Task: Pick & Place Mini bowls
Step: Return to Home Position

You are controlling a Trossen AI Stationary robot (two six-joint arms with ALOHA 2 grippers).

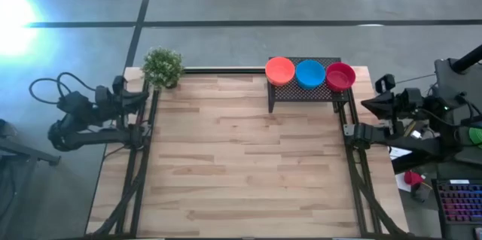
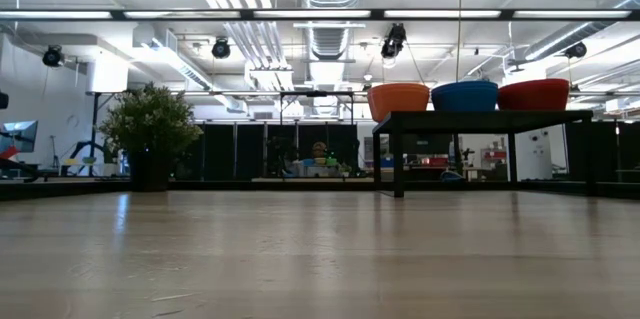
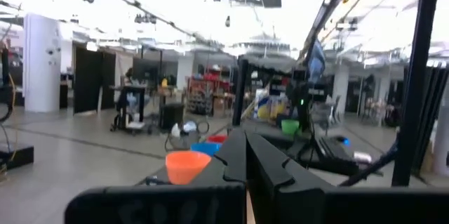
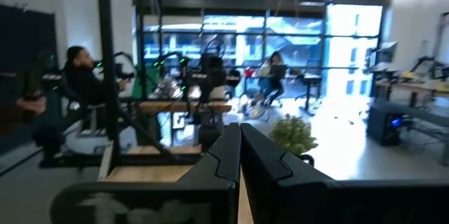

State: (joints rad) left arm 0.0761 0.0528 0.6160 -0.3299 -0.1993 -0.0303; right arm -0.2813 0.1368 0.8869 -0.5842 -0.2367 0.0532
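Three mini bowls sit side by side, bottoms down, on top of a black wire-mesh rack (image 1: pixel 305 91) at the table's far right: orange (image 1: pixel 280 69), blue (image 1: pixel 309 73), red (image 1: pixel 340 76). The low view shows them in the same order, orange (image 2: pixel 398 99), blue (image 2: pixel 464 95) and red (image 2: pixel 533 93). My left gripper (image 3: pixel 245 140) is shut and empty, pulled back over the table's left edge (image 1: pixel 143 97), pointing roughly level across the table. My right gripper (image 4: pixel 240 134) is shut and empty at the right edge (image 1: pixel 367 106).
A small green potted plant (image 1: pixel 163 67) stands at the far left corner. Bare wooden tabletop (image 1: pixel 241 165) stretches between the two arms. Off the table at the near right lies a keyboard (image 1: pixel 459 198). A person (image 4: pixel 81 83) sits in the room beyond the table's left side.
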